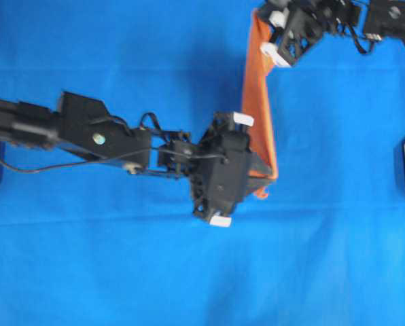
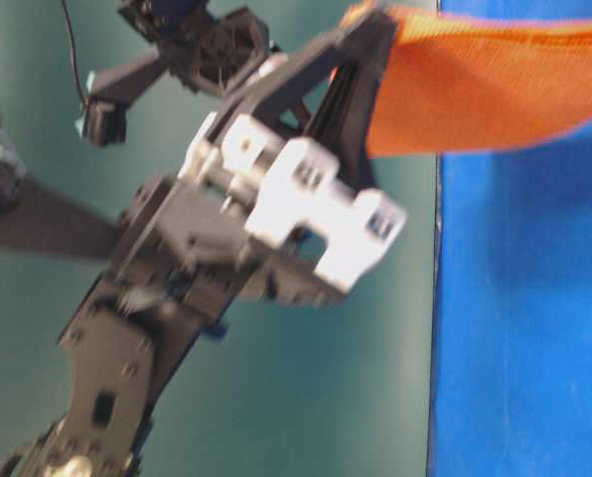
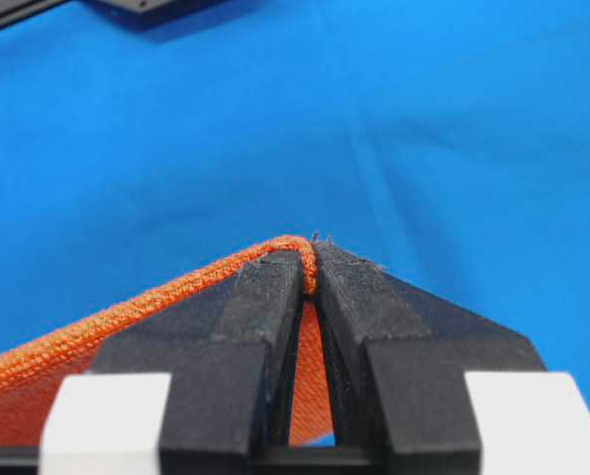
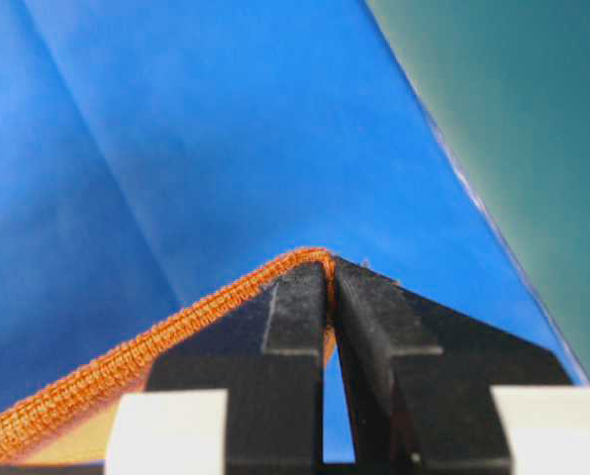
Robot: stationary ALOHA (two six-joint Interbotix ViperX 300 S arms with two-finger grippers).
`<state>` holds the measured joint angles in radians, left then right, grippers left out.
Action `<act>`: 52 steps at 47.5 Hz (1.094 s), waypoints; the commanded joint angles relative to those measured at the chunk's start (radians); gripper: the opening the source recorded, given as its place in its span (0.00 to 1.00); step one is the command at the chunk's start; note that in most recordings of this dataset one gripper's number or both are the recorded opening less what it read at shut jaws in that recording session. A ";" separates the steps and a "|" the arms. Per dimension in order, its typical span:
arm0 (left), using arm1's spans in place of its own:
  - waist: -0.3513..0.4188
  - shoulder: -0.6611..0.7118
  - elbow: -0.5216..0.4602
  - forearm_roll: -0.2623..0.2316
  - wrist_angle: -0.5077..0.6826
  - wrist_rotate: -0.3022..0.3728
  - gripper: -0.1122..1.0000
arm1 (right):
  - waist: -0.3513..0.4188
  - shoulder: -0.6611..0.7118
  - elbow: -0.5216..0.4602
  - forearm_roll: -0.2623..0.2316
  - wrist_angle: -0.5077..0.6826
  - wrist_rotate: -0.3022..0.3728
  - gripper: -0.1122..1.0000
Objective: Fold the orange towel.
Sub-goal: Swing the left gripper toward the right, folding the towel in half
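Overhead exterior: left hand [image 1: 257,170] and right hand [image 1: 262,24] each pinch an orange towel [image 1: 259,109] corner, stretching it aloft

Fuzzy woven orange towel [image 3: 97,341], seemingly matt blue cloth [image 1: 121,272]

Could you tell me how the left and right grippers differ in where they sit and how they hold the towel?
The left gripper sits mid-cloth in the overhead view, while the right gripper is at the top edge, near the blue cloth's border. The left grips the towel's lower end; the right grips its upper end. Both are shut on a hemmed edge, holding the towel stretched between them above the cloth.
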<state>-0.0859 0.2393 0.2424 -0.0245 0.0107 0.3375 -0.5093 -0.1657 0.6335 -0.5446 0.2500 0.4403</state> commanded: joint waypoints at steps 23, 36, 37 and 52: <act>-0.071 0.109 -0.153 -0.002 -0.008 -0.028 0.13 | -0.029 -0.060 0.077 -0.005 -0.028 0.002 0.13; -0.077 0.017 0.074 -0.014 -0.006 -0.031 0.13 | -0.003 0.104 -0.014 -0.003 -0.089 0.008 0.13; -0.077 0.008 0.095 -0.015 -0.008 -0.032 0.13 | 0.002 0.114 -0.021 -0.003 -0.089 0.009 0.13; -0.091 -0.049 0.241 -0.020 -0.034 -0.049 0.14 | 0.048 0.179 -0.080 -0.003 -0.091 0.009 0.13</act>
<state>-0.1350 0.2286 0.4863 -0.0414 -0.0092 0.2976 -0.4541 0.0199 0.5829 -0.5461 0.1657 0.4464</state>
